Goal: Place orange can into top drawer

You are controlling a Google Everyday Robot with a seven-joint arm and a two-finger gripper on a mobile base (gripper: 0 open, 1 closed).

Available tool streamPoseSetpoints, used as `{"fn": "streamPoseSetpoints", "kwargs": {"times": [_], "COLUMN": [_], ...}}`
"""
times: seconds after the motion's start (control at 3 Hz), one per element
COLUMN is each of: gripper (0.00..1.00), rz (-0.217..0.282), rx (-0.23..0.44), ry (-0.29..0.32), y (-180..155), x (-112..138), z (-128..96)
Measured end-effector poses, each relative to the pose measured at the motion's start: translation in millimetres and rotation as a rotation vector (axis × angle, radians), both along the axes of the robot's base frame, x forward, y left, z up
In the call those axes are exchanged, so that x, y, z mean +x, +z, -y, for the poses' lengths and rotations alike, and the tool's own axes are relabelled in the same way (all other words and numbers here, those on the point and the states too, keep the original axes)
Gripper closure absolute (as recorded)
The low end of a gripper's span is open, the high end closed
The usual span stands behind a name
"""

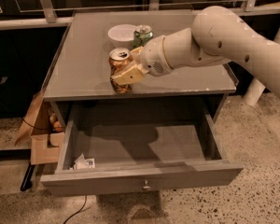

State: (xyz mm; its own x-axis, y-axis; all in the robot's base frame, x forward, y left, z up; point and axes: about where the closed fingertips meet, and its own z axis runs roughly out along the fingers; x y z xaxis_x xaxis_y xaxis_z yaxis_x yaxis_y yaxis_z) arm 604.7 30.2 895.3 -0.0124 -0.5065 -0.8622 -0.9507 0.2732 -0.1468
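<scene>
The orange can point(118, 65) stands upright near the front edge of the grey table top, left of centre. My gripper point(126, 73) reaches in from the right and is shut on the can, one tan finger point(129, 75) lying across its front. The can's silver top shows above the finger. The top drawer point(141, 180) is pulled fully open below the table top, with its round metal knob point(146, 186) at the centre of the front panel. The can is over the table top, behind the open drawer.
A white bowl point(122, 33) and a green-and-white can point(142, 34) stand behind the gripper on the table top point(84, 59). A small white packet point(83, 163) lies in the drawer's front left corner. A cardboard box point(43, 133) sits on the floor at the left.
</scene>
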Motion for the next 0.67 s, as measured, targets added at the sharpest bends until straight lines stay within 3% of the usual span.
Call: {"fn": "streamPoseSetpoints", "kwargs": {"times": [0.67], "gripper": [1.00], "rz": [-0.022], "rx": [-0.007], "ry": [-0.036], "y": [16.9], "x": [-68.7], "z": [11.9]}}
